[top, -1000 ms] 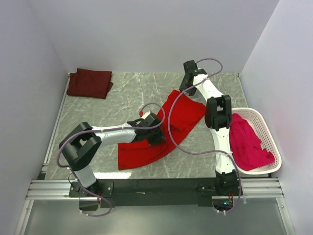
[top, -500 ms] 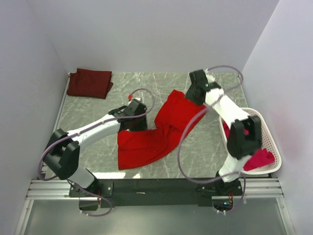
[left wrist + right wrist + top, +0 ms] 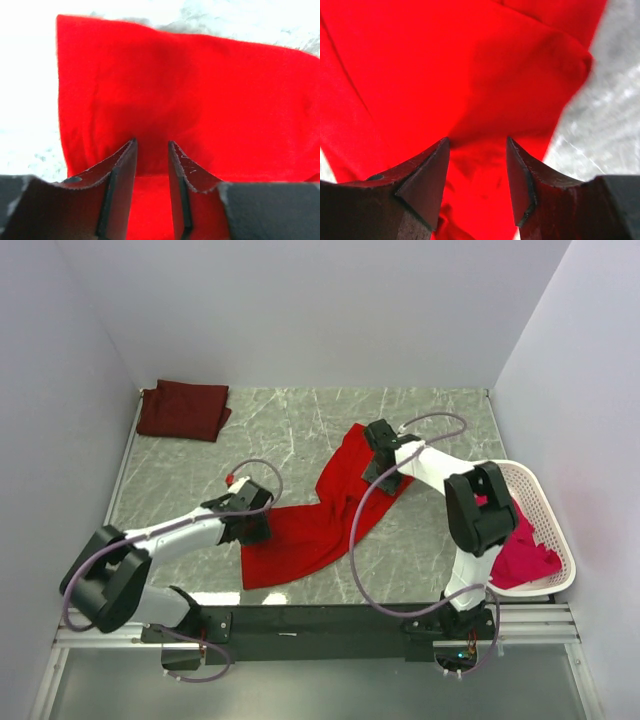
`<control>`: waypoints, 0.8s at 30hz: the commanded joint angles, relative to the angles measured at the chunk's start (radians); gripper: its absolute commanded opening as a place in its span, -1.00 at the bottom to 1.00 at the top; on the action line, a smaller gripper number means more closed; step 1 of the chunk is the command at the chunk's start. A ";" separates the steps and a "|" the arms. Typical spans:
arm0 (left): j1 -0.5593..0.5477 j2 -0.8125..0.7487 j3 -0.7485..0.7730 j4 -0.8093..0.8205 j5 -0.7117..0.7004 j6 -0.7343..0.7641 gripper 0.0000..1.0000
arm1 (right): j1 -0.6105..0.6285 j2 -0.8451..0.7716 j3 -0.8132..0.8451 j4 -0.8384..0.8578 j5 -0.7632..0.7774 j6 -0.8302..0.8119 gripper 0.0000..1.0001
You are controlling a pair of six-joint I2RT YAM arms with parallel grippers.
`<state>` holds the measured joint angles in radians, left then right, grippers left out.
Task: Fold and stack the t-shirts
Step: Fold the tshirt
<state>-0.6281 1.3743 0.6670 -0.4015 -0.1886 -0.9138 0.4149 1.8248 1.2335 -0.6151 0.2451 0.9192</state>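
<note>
Over the last second both arms have shifted along the red t-shirt (image 3: pixel 310 530), which lies crumpled and half-spread in the middle of the tabletop (image 3: pixel 200 460). The left gripper (image 3: pixel 258 530) has come off the middle of the cloth and back to its near-left edge. In the left wrist view its jaws stand a narrow gap apart and have just drawn in over the hem, likely with cloth pinched between them. The right gripper (image 3: pixel 384 452) has swung in from the far side and moved low over the shirt's upper part, jaws wide apart over the fabric. That upper part still lies much as before.

This looks like both arms setting up a pair of grips to pull the shirt flat before any fold, so this shirt is barely begun. One maroon t-shirt (image 3: pixel 183 408) already lies folded in the far-left corner, and a pinkish-red t-shirt (image 3: pixel 520 555) waits in the white basket (image 3: pixel 556 525) on the right
</note>
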 commanded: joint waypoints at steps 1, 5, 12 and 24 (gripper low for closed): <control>-0.013 -0.067 -0.101 0.029 0.006 -0.143 -0.26 | -0.024 0.074 0.107 -0.021 0.005 0.009 0.12; -0.062 -0.187 -0.161 -0.016 0.005 -0.266 -0.27 | -0.057 0.197 0.239 -0.084 -0.021 -0.026 0.11; -0.180 -0.270 -0.176 -0.080 0.027 -0.433 -0.26 | -0.125 0.370 0.500 -0.190 -0.058 -0.123 0.11; -0.286 -0.281 -0.106 -0.049 0.178 -0.476 -0.13 | -0.188 0.689 1.037 -0.299 -0.138 -0.298 0.10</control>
<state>-0.8913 1.0859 0.4999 -0.4599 -0.0540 -1.3594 0.2562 2.4638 2.1952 -0.8967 0.1326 0.6842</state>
